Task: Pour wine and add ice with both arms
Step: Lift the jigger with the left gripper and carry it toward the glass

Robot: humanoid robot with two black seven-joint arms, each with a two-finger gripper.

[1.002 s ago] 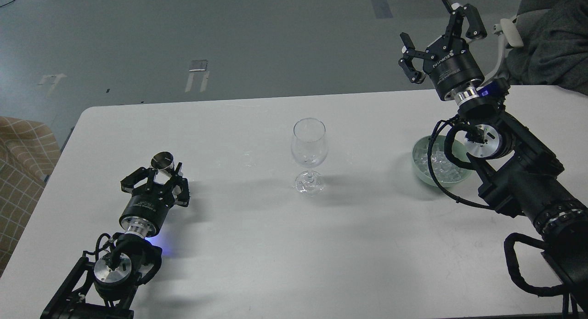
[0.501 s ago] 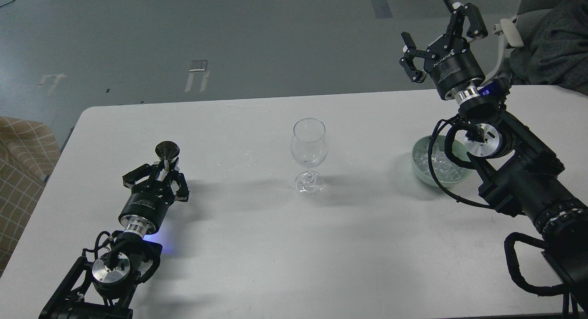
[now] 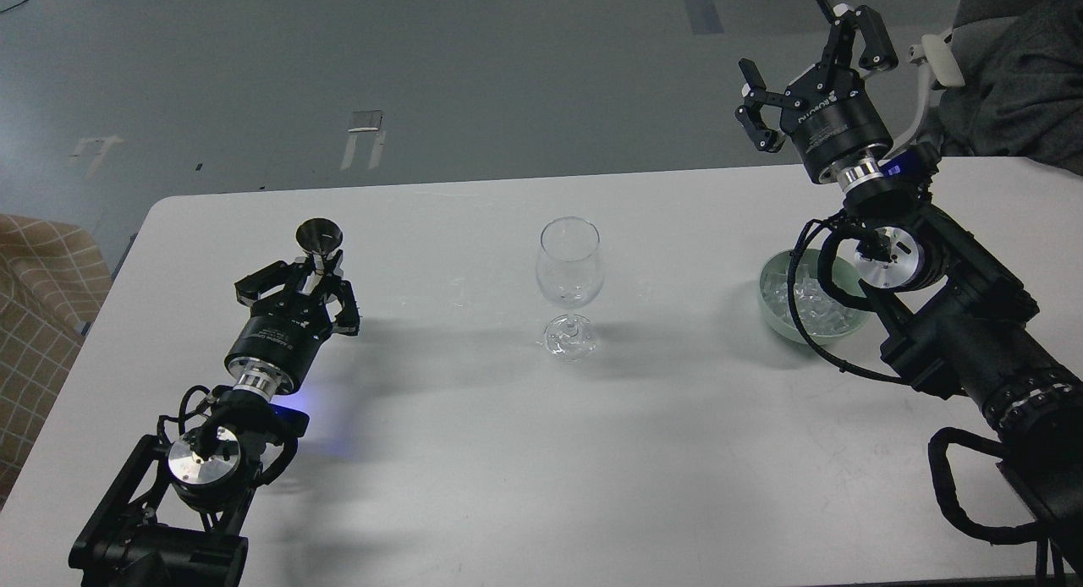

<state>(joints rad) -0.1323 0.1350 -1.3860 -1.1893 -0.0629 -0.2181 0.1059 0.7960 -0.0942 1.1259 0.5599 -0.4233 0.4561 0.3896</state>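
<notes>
An empty-looking clear wine glass (image 3: 570,266) stands upright at the middle of the white table (image 3: 508,452). My left gripper (image 3: 314,270) is left of the glass, shut on the stem of a small dark metal measuring cup (image 3: 319,234) with its mouth facing up and away. I cannot see any wine in the cup or the glass. A pale green bowl (image 3: 772,309) of ice cubes (image 3: 819,309) sits at the right, partly hidden behind my right arm. My right gripper (image 3: 805,67) is open and empty, raised high beyond the bowl.
A chequered tan fabric (image 3: 38,299) lies off the table's left edge. A grey chair with dark cloth (image 3: 1011,79) stands beyond the far right corner. Black cables (image 3: 804,325) of my right arm hang over the bowl.
My left gripper has moved away from me and slightly right, carrying the metal cup, which now sits higher in the view. My right arm has barely moved.
</notes>
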